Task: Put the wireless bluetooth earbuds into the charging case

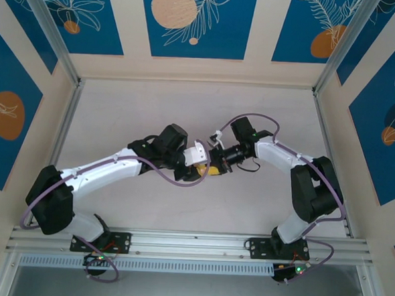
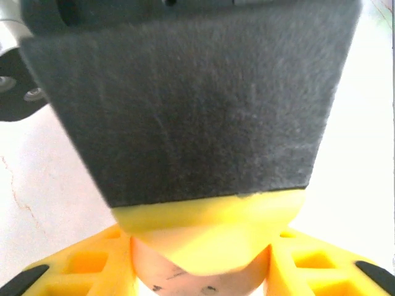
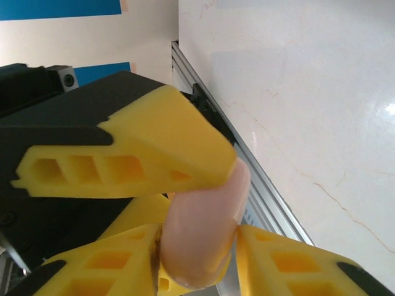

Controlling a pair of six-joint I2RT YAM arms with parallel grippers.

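A pale pink rounded charging case (image 3: 200, 222) is held between both grippers above the middle of the table. My right gripper (image 3: 199, 250) is shut on its lower end, a yellow finger on each side. One yellow finger of my left gripper (image 3: 154, 154) presses on the case from above. In the left wrist view the pink case (image 2: 185, 280) sits between my left gripper's (image 2: 200, 265) yellow fingers, with faint dark marks on it. The right gripper's yellow fingertip and its dark grey pad (image 2: 197, 105) cover the case's top. In the top view the two grippers meet tip to tip, left (image 1: 205, 163), right (image 1: 218, 161). The earbuds are hidden.
The pale marbled table (image 1: 186, 114) spreads out around the arms. An aluminium rail (image 1: 192, 241) runs along the near edge, and the same kind of rail (image 3: 259, 185) passes behind the case in the right wrist view. Patterned blue walls enclose the table.
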